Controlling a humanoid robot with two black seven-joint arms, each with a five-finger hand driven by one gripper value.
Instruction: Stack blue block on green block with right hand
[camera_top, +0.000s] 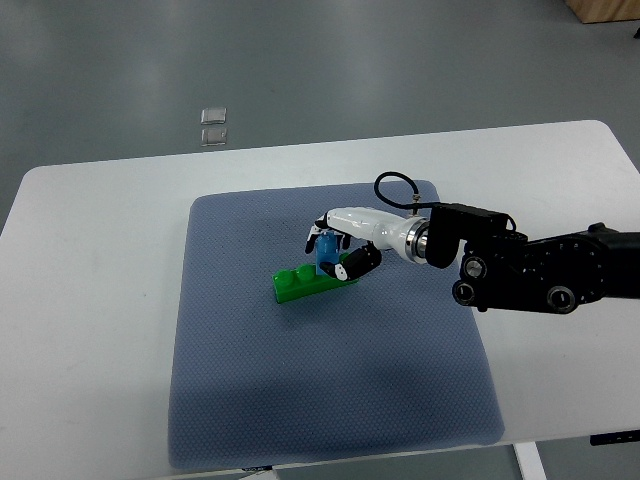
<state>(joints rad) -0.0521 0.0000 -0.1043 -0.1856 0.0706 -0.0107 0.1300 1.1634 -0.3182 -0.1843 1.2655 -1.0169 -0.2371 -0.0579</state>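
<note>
Right hand is reaching in from the right edge, white palm and dark fingers wrapping the blue block. The fingers are clamping on it from above and from the near side. Left arm is not showing anywhere.

Blue block is sitting upright, directly over the right-hand part of the green block. Whether its underside is already touching the green studs or hanging just above them cannot be told from this angle; the fingers are covering the joint.

Green block is lying long and low on the grey-blue mat, slanting slightly, its left half bare. The mat is covering the middle of the white tabletop. Two small clear squares are lying on the floor beyond the tabletop's far edge.

Judging the step: placing is in hand, release not yet made.

Risks from here:
- Blue block is looking near the green block's right end; if it is sitting off the studs, it may tip off on release.
- The lower dark finger is lying close to the green block; opening could be nudging it and sliding the base along the mat.
- Pressing down at a tilt could be rocking the green block up at its free left end.
</note>
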